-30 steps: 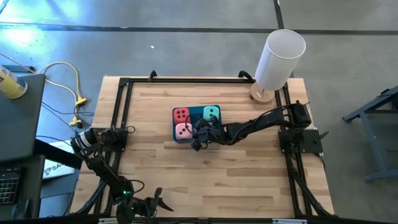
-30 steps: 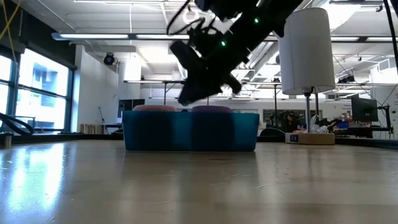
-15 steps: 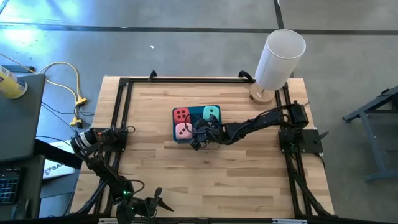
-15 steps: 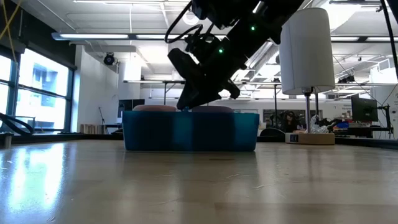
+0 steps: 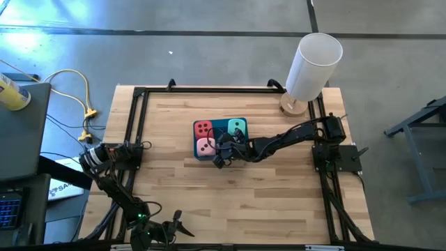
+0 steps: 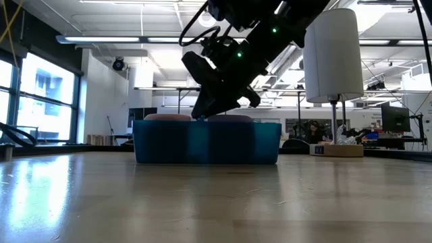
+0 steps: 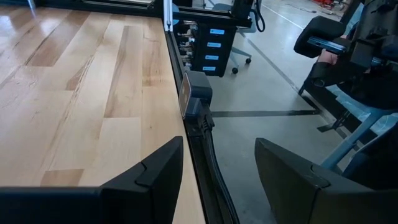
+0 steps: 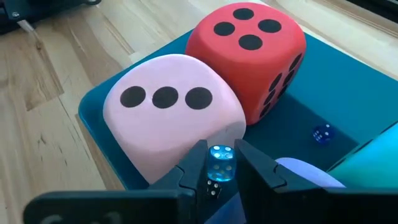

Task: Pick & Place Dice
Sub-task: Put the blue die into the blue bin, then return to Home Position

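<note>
Since a second ago the right arm has dipped a little toward the blue tray [image 5: 197, 148], and over the last half second nothing has shifted. The right claw [image 8: 221, 167] hangs over the tray's near-right cell and pinches a tiny translucent blue die [image 8: 221, 163] between its fingertips [image 8: 193, 163]; a tiny black die [image 8: 213, 189] sits just beneath it. In the high view this claw [image 5: 224, 148] lies at the tray's 5 o'clock corner. The tray stands near the middle of the worktop [image 5: 181, 202]. The red die [image 5: 203, 128] fills its 10 o'clock cell, the teal die [image 5: 237, 127] the 2 o'clock cell, the pink die [image 5: 205, 146] the 8 o'clock cell. The purple die [image 8: 308, 174] shows only as a pale edge beside the claw. Another tiny blue die [image 8: 321, 134] lies on the tray floor near the red die. The left claw [image 7: 217, 162] waits at the worktop's 7 o'clock edge, fingers spread and holding nothing. A white cylinder [image 5: 313, 64] stands at 1 o'clock.
</note>
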Available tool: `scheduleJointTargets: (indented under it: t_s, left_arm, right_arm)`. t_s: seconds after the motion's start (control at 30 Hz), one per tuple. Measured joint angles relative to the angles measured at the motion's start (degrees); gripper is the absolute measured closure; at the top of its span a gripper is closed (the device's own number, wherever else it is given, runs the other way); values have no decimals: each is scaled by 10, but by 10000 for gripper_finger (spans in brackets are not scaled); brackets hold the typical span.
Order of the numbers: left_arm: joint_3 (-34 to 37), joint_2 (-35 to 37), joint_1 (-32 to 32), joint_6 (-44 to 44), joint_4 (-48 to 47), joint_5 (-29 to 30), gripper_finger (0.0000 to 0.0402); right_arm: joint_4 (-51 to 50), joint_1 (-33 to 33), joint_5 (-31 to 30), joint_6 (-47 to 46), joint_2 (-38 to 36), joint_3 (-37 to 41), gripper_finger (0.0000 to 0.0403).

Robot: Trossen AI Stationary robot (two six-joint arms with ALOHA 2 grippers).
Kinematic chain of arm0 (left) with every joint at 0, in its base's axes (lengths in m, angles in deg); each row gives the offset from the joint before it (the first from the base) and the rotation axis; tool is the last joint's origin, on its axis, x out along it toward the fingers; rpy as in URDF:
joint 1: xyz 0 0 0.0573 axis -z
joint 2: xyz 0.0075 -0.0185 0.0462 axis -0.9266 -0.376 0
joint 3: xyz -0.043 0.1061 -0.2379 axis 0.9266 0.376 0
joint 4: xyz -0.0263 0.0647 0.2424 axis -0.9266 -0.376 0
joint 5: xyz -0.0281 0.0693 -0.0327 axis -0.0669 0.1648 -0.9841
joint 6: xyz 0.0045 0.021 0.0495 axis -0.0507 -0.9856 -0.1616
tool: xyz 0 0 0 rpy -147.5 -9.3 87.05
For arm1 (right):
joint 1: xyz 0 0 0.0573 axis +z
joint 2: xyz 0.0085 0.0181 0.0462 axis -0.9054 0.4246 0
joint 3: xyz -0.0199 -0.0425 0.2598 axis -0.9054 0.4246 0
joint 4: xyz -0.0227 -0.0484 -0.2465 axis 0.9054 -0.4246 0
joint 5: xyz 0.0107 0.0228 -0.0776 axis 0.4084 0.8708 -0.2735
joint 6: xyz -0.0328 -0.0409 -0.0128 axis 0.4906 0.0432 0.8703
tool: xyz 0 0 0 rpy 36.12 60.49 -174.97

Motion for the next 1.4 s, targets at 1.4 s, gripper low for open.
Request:
scheduleJointTargets:
  t_s: [1.4]
  left_arm:
    - [0,0,0,0,0,0,210]
  right_arm:
    - [28,6,-39,23,0,0,252]
